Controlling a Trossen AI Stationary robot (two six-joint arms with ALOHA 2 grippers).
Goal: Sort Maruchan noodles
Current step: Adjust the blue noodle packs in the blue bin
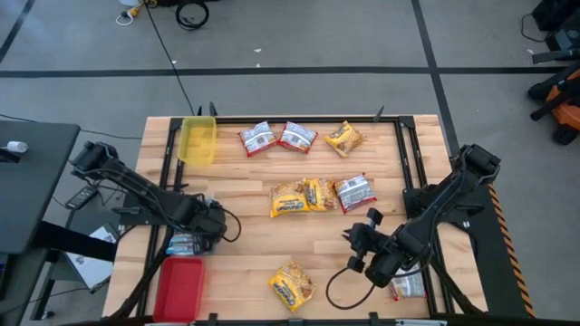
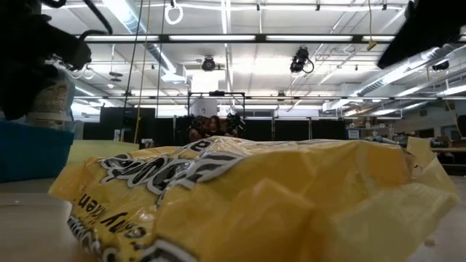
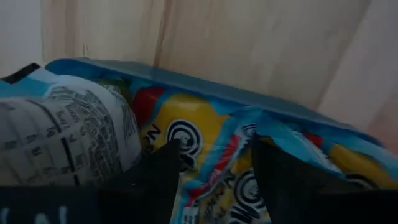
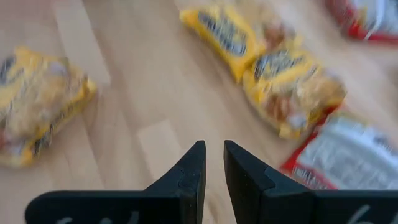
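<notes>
Setting: an industrial lab or workshop hall. Indicators: an exposed ceiling with fluorescent strip lights (image 2: 218,36) and hanging equipment, a grey concrete floor (image 1: 299,86) marked with dark tape lines, loose cables, and a wooden table (image 1: 245,272) with a black frame.

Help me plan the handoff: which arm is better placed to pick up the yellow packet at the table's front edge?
Probably the right. Its gripper hangs empty just beside that yellow packet, while the left gripper is over the blue tray, busy with a pale packet.
</notes>
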